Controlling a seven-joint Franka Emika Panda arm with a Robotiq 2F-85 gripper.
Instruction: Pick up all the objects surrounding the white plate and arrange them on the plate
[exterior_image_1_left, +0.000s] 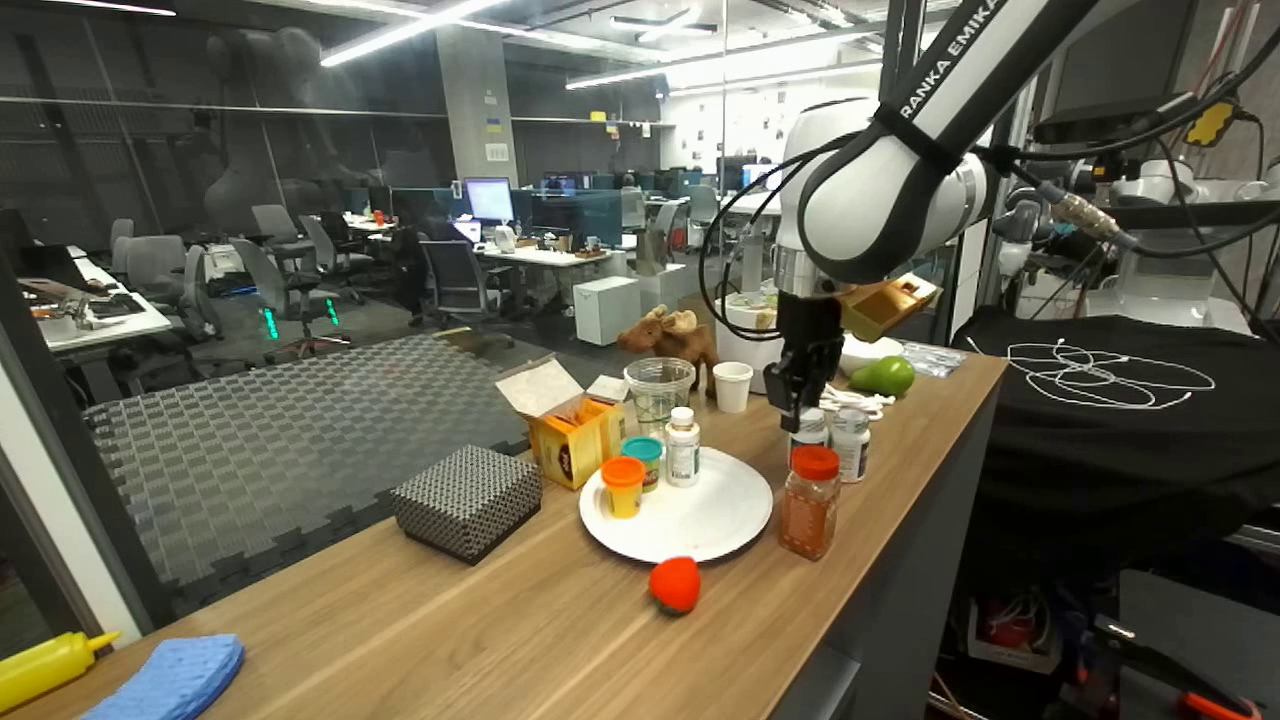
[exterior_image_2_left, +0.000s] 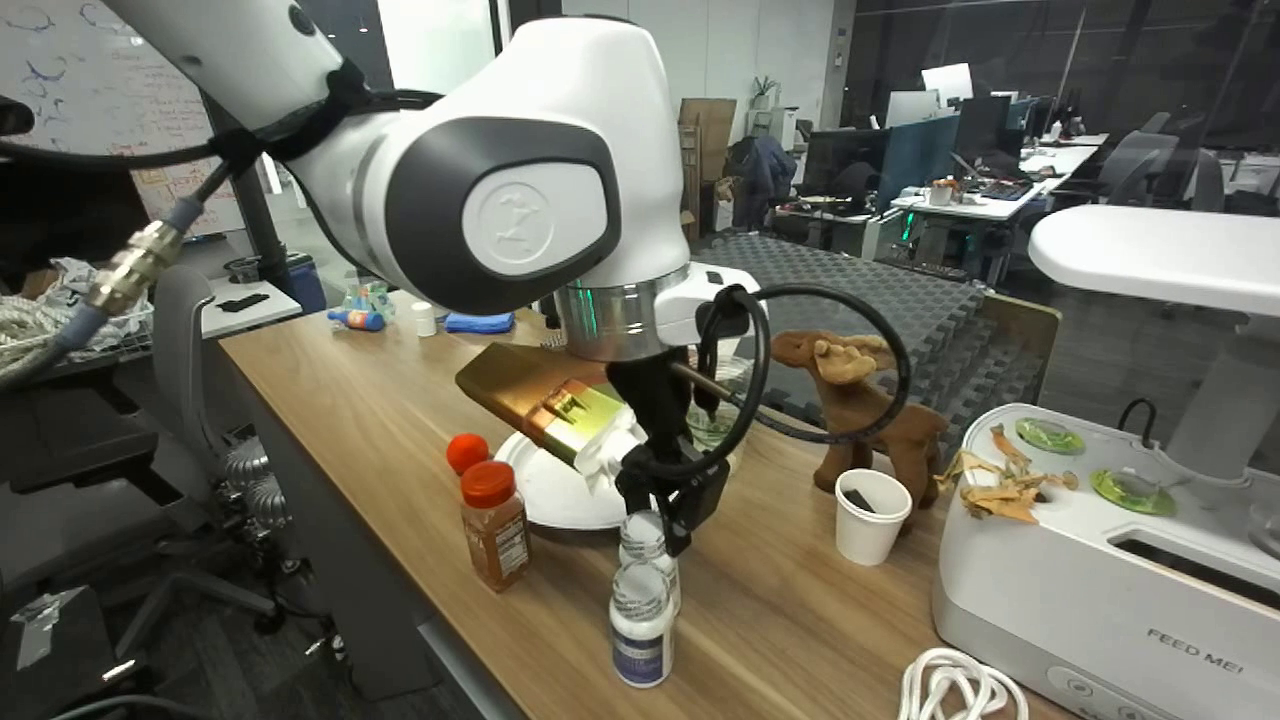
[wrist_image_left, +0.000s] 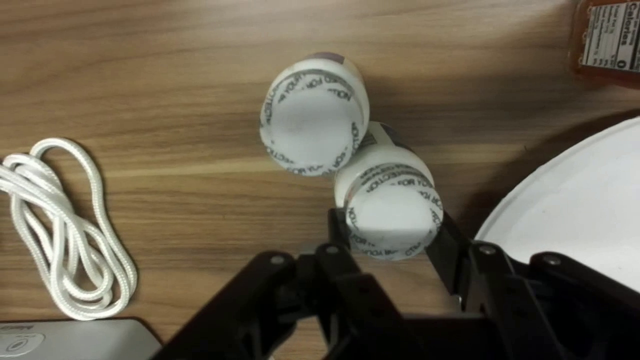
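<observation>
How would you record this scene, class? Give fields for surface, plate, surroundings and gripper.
surface: wooden tabletop
plate: white; holds orange-lidded tub, teal-lidded tub, white bottle
surroundings: red-lidded jar, red strawberry-shaped object, closer sealed bottle, farther sealed bottle, open box, patterned box
gripper: straddles closer sealed bottle; whether it grips is unclear

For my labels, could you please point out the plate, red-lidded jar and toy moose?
Plate (wrist_image_left: 585, 200), in the wrist view: bare surface.
Red-lidded jar (exterior_image_1_left: 808, 515), in an exterior view: body.
Toy moose (exterior_image_2_left: 857, 407), in an exterior view: body.
</observation>
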